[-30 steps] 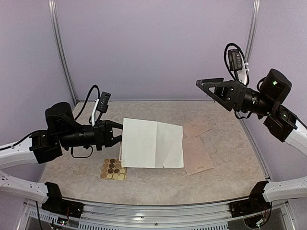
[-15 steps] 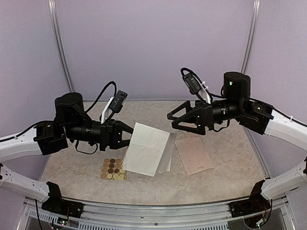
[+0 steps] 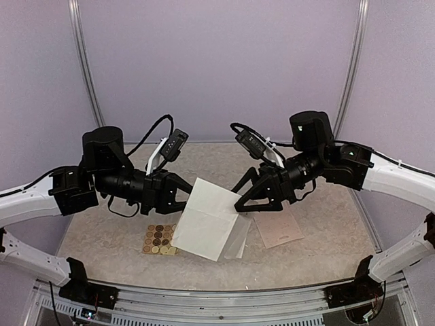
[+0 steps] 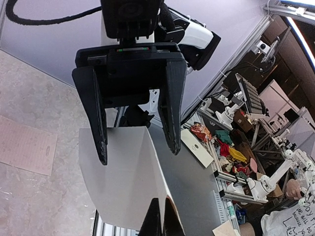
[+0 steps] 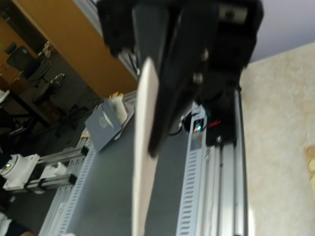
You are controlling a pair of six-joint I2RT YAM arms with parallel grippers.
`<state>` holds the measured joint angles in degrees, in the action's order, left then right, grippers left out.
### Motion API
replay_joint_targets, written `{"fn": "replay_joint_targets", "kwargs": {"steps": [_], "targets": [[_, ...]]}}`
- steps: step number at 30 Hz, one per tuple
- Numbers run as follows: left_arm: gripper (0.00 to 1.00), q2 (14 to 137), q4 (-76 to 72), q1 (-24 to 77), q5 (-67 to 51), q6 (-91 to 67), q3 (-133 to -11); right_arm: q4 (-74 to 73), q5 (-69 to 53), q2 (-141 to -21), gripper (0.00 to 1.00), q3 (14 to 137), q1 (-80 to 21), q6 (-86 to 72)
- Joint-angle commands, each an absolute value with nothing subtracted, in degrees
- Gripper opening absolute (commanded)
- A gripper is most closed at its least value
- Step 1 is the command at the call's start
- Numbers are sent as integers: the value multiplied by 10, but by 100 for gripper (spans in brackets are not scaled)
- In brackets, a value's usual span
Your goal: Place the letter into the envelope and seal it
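Sticker sheet (image 3: 160,240) lies flat nearest, untouched. Letter (image 3: 204,217) is now lifted and tilted, its left edge clamped in the left gripper (image 3: 182,195). Right gripper (image 3: 239,205) has swung in, its fingers apart and narrowing astride the opposite edge. Envelope (image 3: 279,229) lies flat behind. Probably a handover to the right gripper comes first.

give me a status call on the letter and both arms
Left fingers shut on pale rectangular paper letter's edge, sheet held in the air. Right fingers open, straddling its opposite edge. Pinkish-beige flat paper envelope lies clear below.
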<state>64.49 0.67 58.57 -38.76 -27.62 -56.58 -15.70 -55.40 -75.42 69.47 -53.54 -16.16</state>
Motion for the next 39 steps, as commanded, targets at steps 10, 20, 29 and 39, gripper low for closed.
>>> {"fn": "replay_joint_targets", "kwargs": {"steps": [10, 20, 29, 39], "targets": [[0, 640, 42, 587, -360, -245, -593, -187, -574, -706, 31, 651, -543, -151], [13, 624, 72, 580, -267, -237, -592, -139, -517, -672, 0, 614, -543, -185], [54, 530, 169, 546, 28, -245, -579, -208, -308, -665, 0, 599, -500, -237], [58, 507, 106, 564, -25, -272, -531, -204, -322, -667, 0, 602, -471, -275]]}}
